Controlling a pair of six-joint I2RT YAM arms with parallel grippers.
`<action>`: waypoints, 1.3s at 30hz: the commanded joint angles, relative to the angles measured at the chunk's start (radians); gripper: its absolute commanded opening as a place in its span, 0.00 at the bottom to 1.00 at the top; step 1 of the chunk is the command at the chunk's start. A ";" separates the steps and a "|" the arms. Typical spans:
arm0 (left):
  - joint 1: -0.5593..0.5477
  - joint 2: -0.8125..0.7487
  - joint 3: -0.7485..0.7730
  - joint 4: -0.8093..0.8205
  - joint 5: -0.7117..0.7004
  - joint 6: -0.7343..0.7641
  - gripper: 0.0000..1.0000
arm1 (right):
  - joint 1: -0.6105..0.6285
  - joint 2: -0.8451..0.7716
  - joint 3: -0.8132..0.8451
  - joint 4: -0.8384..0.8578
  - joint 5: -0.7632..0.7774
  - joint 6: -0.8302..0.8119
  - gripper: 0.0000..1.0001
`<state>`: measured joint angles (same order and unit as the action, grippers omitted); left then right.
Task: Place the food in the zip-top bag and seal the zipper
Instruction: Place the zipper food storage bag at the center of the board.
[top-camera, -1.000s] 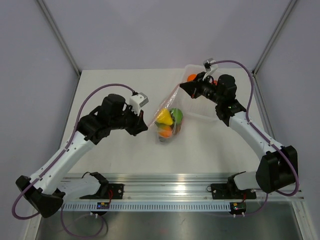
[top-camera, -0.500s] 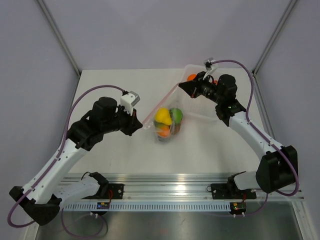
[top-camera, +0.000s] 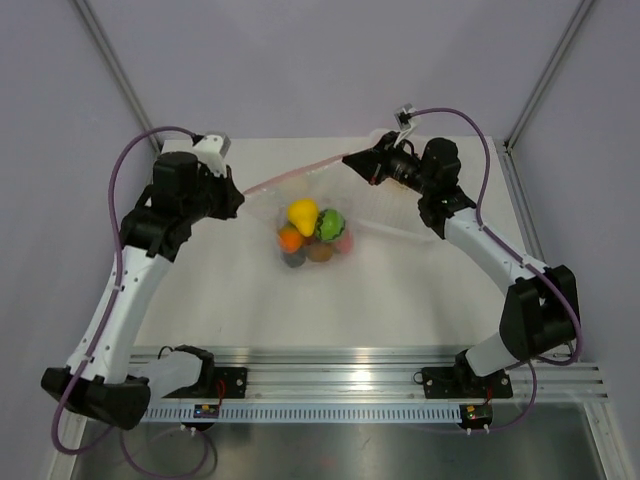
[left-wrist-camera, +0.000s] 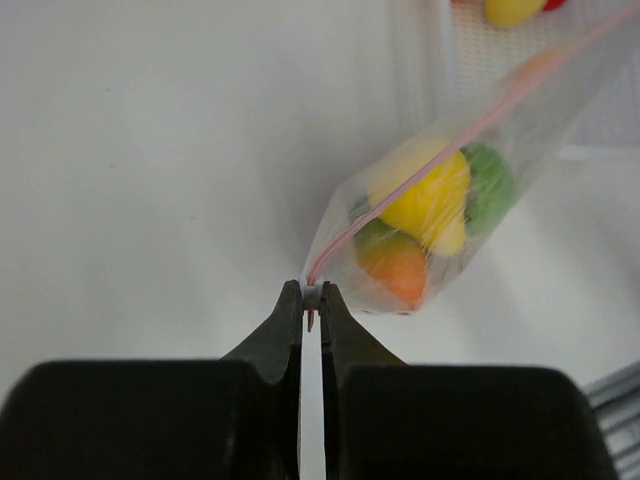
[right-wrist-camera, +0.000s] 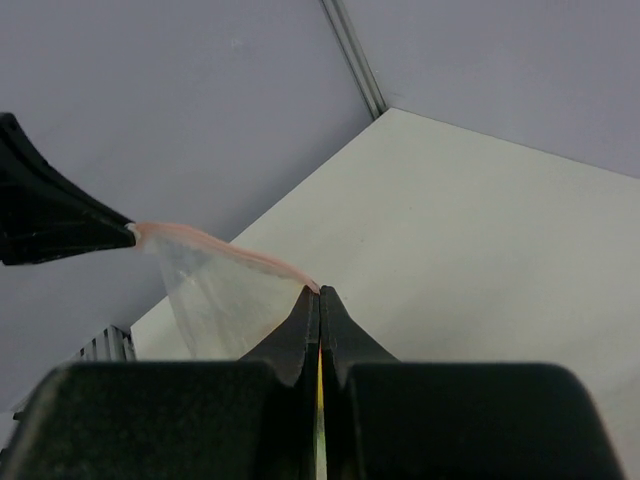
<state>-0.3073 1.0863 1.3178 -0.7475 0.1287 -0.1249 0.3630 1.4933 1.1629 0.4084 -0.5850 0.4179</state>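
The table (top-camera: 240, 300) is white. Two arms reach over it, the left arm (top-camera: 120, 290) from the near left and the right arm (top-camera: 490, 250) from the near right. Their tips are well apart across the far half.

One translucent white tray (left-wrist-camera: 480, 50) lies far right, behind the bag. The left wrist view shows one yellow fruit (left-wrist-camera: 512, 10) and a sliver of red in it.

One zip-top bag (top-camera: 310, 192) hangs between the grippers, over the middle of the far half. Its mouth edge is uppermost and its loaded body sags toward the table. Whether it touches the table cannot be told.

The zipper (top-camera: 295, 173) is pulled taut into a straight line. Its long axis runs from left to right, with the right end slightly farther away. Whether it is pressed closed cannot be told.

The left gripper (left-wrist-camera: 311, 292) is pinched tight on the left corner of the strip. The right gripper (right-wrist-camera: 318, 295) is clamped on the right corner.

The food inside is bunched at the bottom. I count one yellow piece (top-camera: 302, 213), one green (top-camera: 330, 224), one orange (top-camera: 288, 238) and one brown (top-camera: 320, 251). There is a darker piece nearer and a pink-red one at the right, but overlap leaves that count unsure.
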 joint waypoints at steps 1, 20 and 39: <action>0.095 0.090 0.139 0.066 -0.049 -0.005 0.00 | 0.017 0.059 0.107 0.147 0.044 -0.004 0.00; 0.307 0.055 -0.163 0.388 0.284 -0.156 0.00 | 0.040 0.539 0.301 0.606 -0.206 0.312 0.00; 0.303 -0.290 -0.326 -0.016 0.324 -0.154 0.99 | 0.050 -0.120 -0.218 -0.195 0.037 -0.175 0.90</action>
<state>-0.0029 0.8001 0.9009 -0.7197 0.4744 -0.3119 0.4057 1.5097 0.9478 0.5159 -0.7315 0.4171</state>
